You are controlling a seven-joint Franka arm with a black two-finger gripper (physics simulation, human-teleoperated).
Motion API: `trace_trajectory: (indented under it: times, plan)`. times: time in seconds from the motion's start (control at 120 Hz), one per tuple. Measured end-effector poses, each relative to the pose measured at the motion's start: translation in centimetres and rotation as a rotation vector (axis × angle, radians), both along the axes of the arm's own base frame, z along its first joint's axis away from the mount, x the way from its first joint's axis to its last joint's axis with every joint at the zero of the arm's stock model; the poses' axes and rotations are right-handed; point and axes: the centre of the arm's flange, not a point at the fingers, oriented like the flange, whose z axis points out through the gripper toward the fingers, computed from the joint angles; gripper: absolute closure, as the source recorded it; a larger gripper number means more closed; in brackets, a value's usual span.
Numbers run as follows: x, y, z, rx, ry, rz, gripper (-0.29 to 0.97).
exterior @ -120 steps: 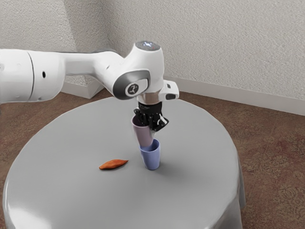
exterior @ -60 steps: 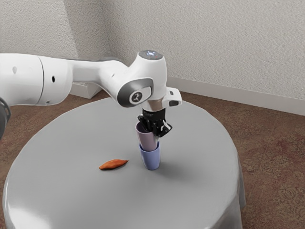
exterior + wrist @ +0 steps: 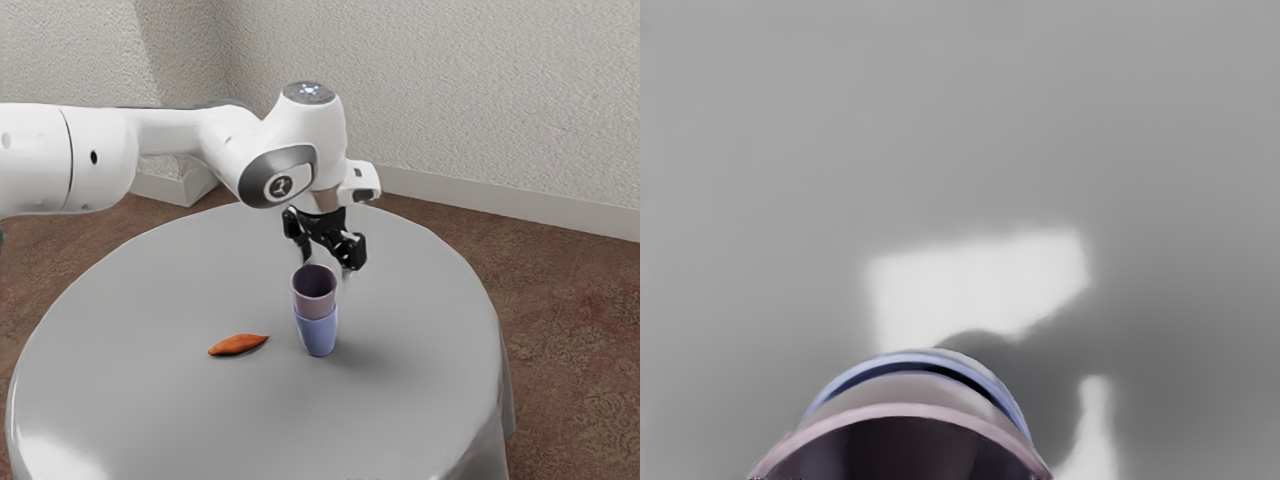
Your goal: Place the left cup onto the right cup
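Note:
A mauve cup (image 3: 313,290) sits upright, nested in the top of a blue cup (image 3: 317,333) near the middle of the round grey table (image 3: 130,310). My gripper (image 3: 327,250) hangs just above the mauve cup's rim, open, with nothing between its fingers. In the wrist view the mauve cup's rim (image 3: 902,432) lies right under my hand, and the blue cup's rim (image 3: 920,366) shows as a band just beyond it.
An orange, leaf-shaped piece (image 3: 238,345) lies on the table toward the exterior view's left of the cups. The table's edge drops to a brown carpet (image 3: 570,330) on the exterior view's right. A white wall stands behind.
The mauve cup went from tilted in my grasp to upright inside the blue cup. My gripper let go of it, opened and rose clear of its rim.

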Motion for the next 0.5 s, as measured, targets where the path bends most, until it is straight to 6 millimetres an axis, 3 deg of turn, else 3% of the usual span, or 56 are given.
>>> trace_trajectory:
  times: [0.142, 0.258, 0.5]
  plan:
    - [-0.4, 1.1, 5.4, 0.016, -0.055, 0.021, 0.04]
    - [-0.6, 3.7, 8.4, 0.020, -0.046, 0.065, 0.02]
    - [-0.2, 12.9, 10.2, -0.026, 0.056, 0.136, 0.01]
